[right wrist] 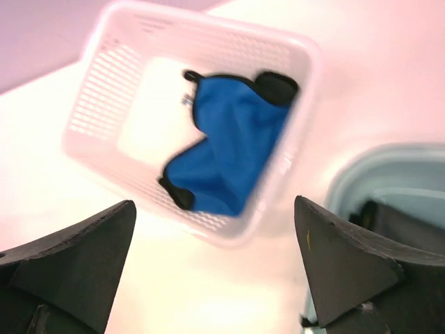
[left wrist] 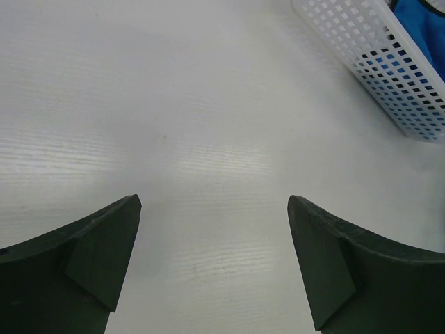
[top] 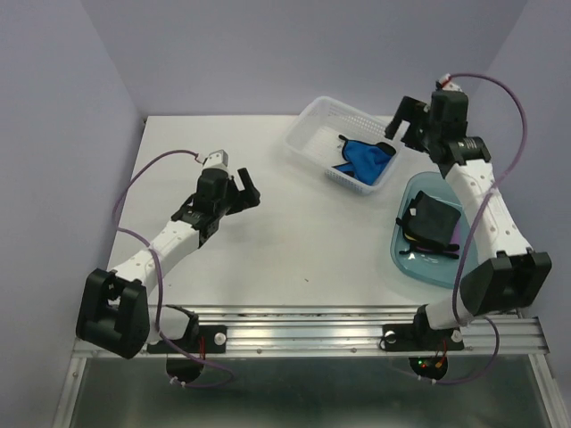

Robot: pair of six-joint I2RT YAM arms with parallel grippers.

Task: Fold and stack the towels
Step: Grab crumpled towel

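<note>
Your white counter [top: 268,259] carries everything, and the white perforated basket [top: 302,125] at its far side is the mark to steer by. The translucent blue-green tray [top: 426,269] sits just beside the basket, off its near right corner.

The blue towel [top: 364,156] lies crumpled inside the basket, bunched toward its right end, with dark edging showing at its corners. The black towel [top: 435,217] lies in the tray, roughly squared off, and a thin line of yellow [top: 415,239] shows at the edge farther from the basket. You can't tell what that yellow belongs to.

Your right claw [top: 403,125] hangs above the basket's right end, fingers spread wide and holding nothing. Its wrist view looks straight down on the blue towel. Your left claw [top: 250,190] sits well apart from the basket, out to its left over bare counter, also spread wide with nothing between the fingers.
</note>
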